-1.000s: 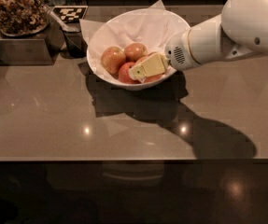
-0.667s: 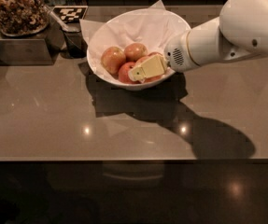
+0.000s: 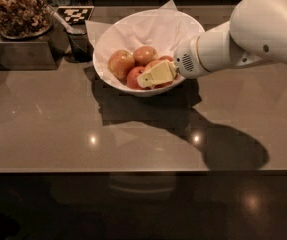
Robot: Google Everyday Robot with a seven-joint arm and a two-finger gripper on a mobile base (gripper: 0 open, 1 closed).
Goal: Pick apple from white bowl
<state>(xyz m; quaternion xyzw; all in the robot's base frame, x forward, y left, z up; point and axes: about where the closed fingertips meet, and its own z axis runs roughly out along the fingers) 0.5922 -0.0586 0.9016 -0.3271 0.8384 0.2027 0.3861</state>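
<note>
The claw (image 3: 155,75) is low inside the white bowl (image 3: 108,41), on its right half, and the white arm (image 3: 263,31) reaches to it from the right edge of the table (image 3: 58,119). The pale yellow tip of the claw lies over the apple (image 3: 166,59) and covers most of it, so only red parts of the apple show above and below the tip. Whether the claw is spread, pressed together or already pinching the apple, I cannot tell.

The apple is in the bowl, at the right of the group of fruits. A paler apple (image 3: 121,63) is at the left of the group, a small red apple (image 3: 132,78) lies just beside the tip of the claw on the near side, and one more apple (image 3: 145,55) is behind them. A crinkled white paper sheet (image 3: 148,26) lines the bowl and sticks out over its far rim.

The bowl stands near the far edge of the table, about at its middle. At the far left corner a clear container of nuts (image 3: 15,11) sits on a metal box (image 3: 18,54). Between it and the bowl a black and white checkered card (image 3: 75,15) is at the far edge.
</note>
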